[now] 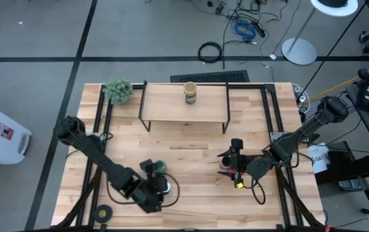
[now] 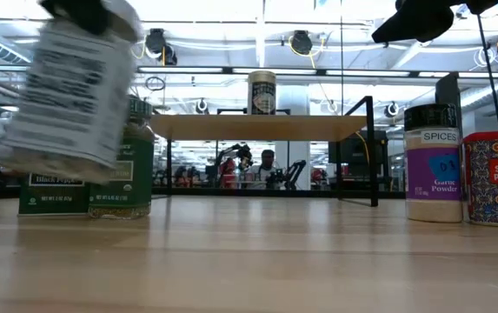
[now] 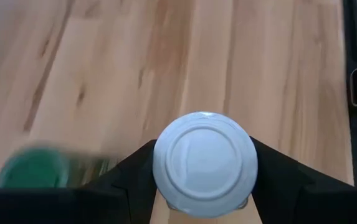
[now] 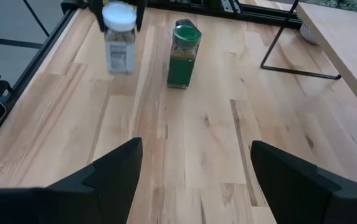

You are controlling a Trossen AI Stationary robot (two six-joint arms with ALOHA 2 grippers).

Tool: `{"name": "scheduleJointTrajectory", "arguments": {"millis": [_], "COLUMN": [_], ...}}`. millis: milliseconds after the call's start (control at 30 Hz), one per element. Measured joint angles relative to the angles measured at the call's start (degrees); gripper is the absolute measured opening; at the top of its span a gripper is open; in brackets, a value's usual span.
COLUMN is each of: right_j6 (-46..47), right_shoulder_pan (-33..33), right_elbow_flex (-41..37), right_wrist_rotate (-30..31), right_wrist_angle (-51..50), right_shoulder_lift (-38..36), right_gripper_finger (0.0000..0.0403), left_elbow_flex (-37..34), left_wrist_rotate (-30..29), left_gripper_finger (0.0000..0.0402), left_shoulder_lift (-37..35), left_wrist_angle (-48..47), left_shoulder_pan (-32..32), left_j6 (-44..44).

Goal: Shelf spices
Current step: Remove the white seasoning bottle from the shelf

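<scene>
My left gripper [image 3: 204,186] pinched a white-lidded jar [image 3: 205,163], one finger [image 3: 128,177] on each side of it just under the lid. In the low view that jar [image 2: 73,87] hung tilted above the tabletop, its printed label blurred, so I could not tell what it held. Seen from above, this gripper [image 1: 153,192] sat at about seven o'clock on the wooden table [image 1: 190,193].

Just beside it, at its twelve o'clock, stood a green-lidded jar [image 4: 183,54], upright and filled with green herbs. In the low view a dark green tin [image 2: 53,191] touched that jar's side.

My right gripper [image 4: 194,180] hovered with its fingers spread wide and nothing between them, at about four o'clock on the table. Beneath that arm stood a dark-lidded jar [image 2: 432,163] of pale powder, labelled garlic powder, and a red tin [image 2: 495,176], just beside each other.

The shelf [image 1: 184,102] stood at twelve o'clock, well apart from both grippers. A tan cylinder [image 1: 190,93] stood upright near the middle of its board. A fuzzy green plant ball [image 1: 118,90] lay at eleven o'clock, and a black tape roll [image 1: 103,211] at seven o'clock near the table's edge.
</scene>
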Motion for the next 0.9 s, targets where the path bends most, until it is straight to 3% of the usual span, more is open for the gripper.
{"name": "scheduleJointTrajectory", "arguments": {"millis": [233, 367, 600, 767, 900], "right_j6": [-2.7, -6.5, -9.1, -9.5, -9.5], "right_shoulder_pan": [-1.4, -3.1, -6.0, -7.1, -7.1], "right_elbow_flex": [0.0, 0.0, 0.0, 0.0, 0.0], "right_wrist_rotate": [-0.1, -0.2, -1.7, -6.6, -6.8], "right_wrist_angle": [7.8, 12.1, 17.2, 20.5, 20.5], "right_shoulder_lift": [4.6, 7.6, 10.7, 11.4, 11.4], "right_gripper_finger": [0.0288, 0.0288, 0.0288, 0.0288, 0.0288], "left_elbow_flex": [0.0, 0.0, -0.7, -2.4, -2.5], "left_wrist_rotate": [-2.7, -4.9, -10.6, -9.6, -10.3], "left_gripper_finger": [0.0212, 0.0212, 0.0212, 0.0212, 0.0212], "left_shoulder_lift": [0.1, 0.1, 0.1, 0.1, 0.2], "left_wrist_angle": [-18.2, -23.9, -27.7, -28.0, -28.1], "left_shoulder_pan": [-7.3, -10.3, -11.2, -11.9, -13.5], "left_j6": [-23.5, -31.2, -34.8, -36.0, -36.9]}}
